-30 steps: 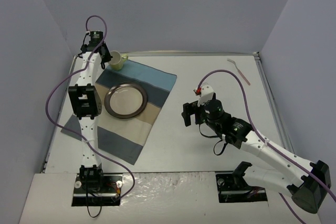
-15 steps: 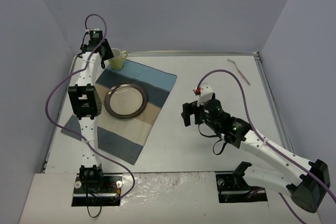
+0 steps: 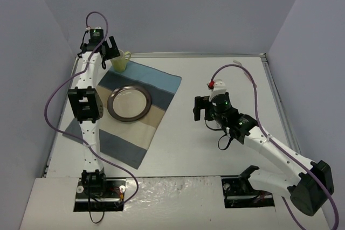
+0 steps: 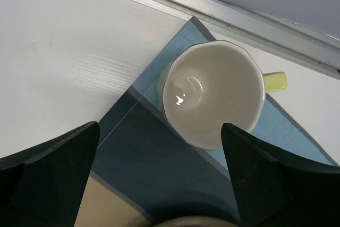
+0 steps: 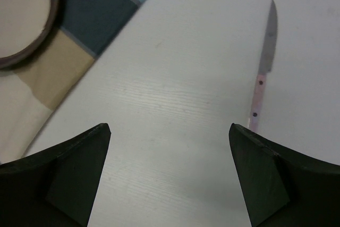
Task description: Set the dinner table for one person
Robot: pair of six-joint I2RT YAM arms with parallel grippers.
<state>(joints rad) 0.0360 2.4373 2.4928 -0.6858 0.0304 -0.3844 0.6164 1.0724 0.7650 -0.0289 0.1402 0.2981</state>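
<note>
A yellow-green mug (image 3: 121,62) with a white inside (image 4: 212,94) stands upright on the far corner of the blue-and-beige striped placemat (image 3: 135,117), on the white dinner table (image 3: 215,74). My left gripper (image 3: 109,49) (image 4: 159,126) is open just above and left of the mug, its fingers spread wider than the mug and not touching it. A brown-rimmed plate (image 3: 129,103) lies on the placemat. My right gripper (image 3: 200,109) (image 5: 169,126) is open and empty over bare table, right of the placemat. A knife (image 5: 263,83) with a pink handle lies on the table ahead of it.
A pink utensil (image 3: 245,72) lies near the table's far right corner. Metal edge rails (image 3: 194,55) run along the far side and the right side. Grey walls close in the back and both sides. The placemat's corner (image 5: 101,14) and the plate's rim (image 5: 32,19) show in the right wrist view.
My left gripper has opened and let go of the mug, which now stands free on the placemat. The right arm has shifted a little to the right and further away.
</note>
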